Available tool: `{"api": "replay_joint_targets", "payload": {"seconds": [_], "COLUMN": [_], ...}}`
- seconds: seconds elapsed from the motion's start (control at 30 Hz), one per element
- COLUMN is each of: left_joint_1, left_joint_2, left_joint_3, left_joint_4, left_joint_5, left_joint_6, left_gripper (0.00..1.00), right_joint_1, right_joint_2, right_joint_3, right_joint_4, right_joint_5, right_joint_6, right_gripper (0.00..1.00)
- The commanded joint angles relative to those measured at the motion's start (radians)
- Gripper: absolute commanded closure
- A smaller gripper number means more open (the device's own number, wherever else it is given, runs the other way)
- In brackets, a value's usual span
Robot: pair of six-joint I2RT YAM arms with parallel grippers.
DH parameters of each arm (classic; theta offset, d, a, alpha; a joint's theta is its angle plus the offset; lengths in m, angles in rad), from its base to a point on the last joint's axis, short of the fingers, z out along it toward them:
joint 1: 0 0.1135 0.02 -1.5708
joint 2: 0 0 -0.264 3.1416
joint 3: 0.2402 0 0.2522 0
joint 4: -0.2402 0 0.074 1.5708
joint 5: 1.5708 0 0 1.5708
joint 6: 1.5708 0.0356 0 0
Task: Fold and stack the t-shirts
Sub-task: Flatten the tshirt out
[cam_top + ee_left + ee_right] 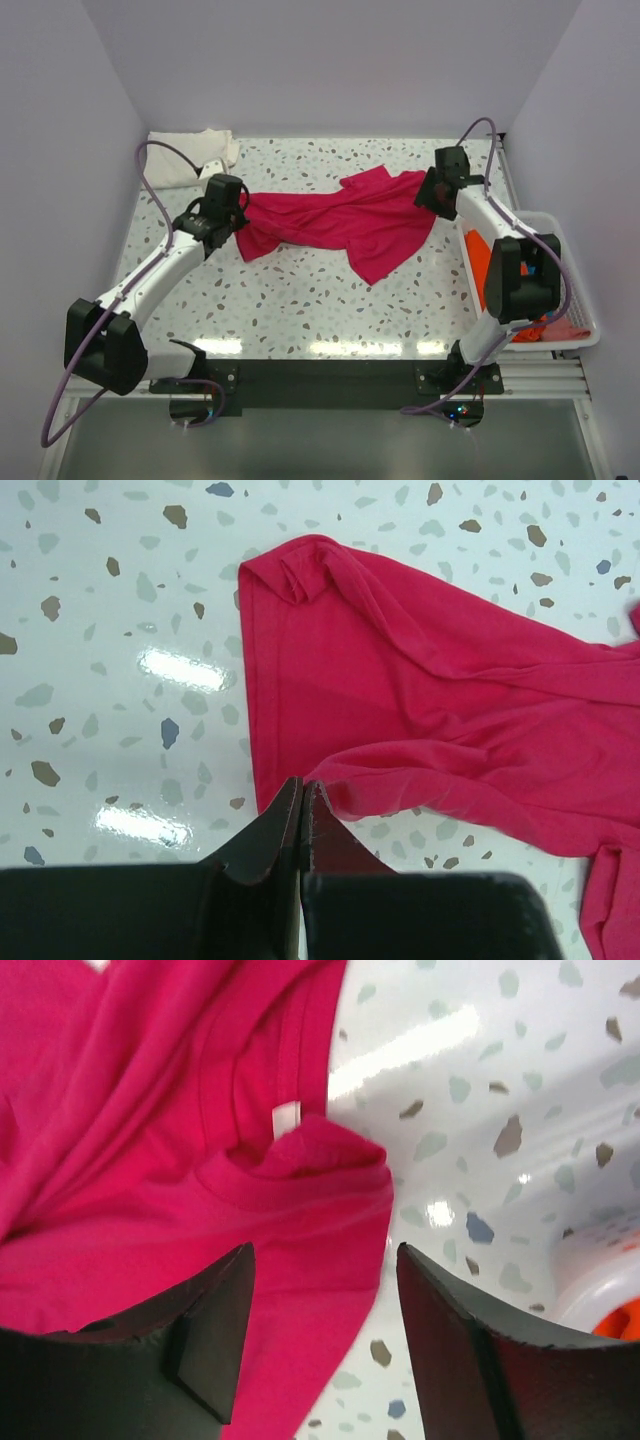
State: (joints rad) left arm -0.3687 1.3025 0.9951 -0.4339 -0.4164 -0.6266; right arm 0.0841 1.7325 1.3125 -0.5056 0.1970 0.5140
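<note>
A magenta-red t-shirt (350, 225) lies crumpled across the middle of the table. My left gripper (240, 218) is at its left end. In the left wrist view the gripper (302, 785) is shut, with a raised fold of the shirt (420, 680) pinched at its tips. My right gripper (425, 190) is at the shirt's right end. It is open (325, 1260), its jaws straddling the shirt's edge (300, 1220) just below the collar and white label (285, 1118). A folded cream-white t-shirt (185, 158) lies at the back left corner.
A white mesh basket (590, 320) stands on the table at its right edge, holding orange cloth (478, 262) and pink cloth (560, 328). Its rim (600, 1280) shows in the right wrist view. White walls enclose the table on three sides.
</note>
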Motion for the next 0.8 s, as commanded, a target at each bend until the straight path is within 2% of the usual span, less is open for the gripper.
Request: {"api": "replay_joint_targets", "payload": {"seconds": [0.0, 0.1, 0.23, 0.4, 0.57, 0.77], "left_joint_1": [0.020, 0.020, 0.022, 0.025, 0.028, 0.031], "left_joint_2": [-0.016, -0.019, -0.023, -0.046, -0.051, -0.057], "left_joint_3": [-0.006, -0.012, -0.024, -0.047, -0.053, -0.064], "left_joint_4": [0.024, 0.037, 0.044, 0.058, 0.064, 0.072], "left_joint_5": [0.034, 0.048, 0.059, 0.073, 0.082, 0.090], "left_joint_6": [-0.027, -0.028, -0.030, -0.028, -0.021, -0.015], "left_gripper": [1.00, 1.00, 1.00, 1.00, 1.00, 1.00], "right_joint_1": [0.049, 0.126, 0.320, 0.478, 0.545, 0.594], "right_joint_2": [-0.103, -0.161, -0.260, -0.303, -0.268, -0.248], "right_joint_3": [-0.067, -0.146, -0.245, -0.355, -0.394, -0.430], "right_joint_4": [-0.017, 0.010, 0.025, 0.055, 0.075, 0.107], "right_joint_5": [0.035, 0.031, 0.097, 0.160, 0.180, 0.183], "right_joint_6": [-0.022, -0.005, 0.046, 0.118, 0.150, 0.178], "right_gripper": [0.36, 0.38, 0.41, 0.44, 0.50, 0.50]}}
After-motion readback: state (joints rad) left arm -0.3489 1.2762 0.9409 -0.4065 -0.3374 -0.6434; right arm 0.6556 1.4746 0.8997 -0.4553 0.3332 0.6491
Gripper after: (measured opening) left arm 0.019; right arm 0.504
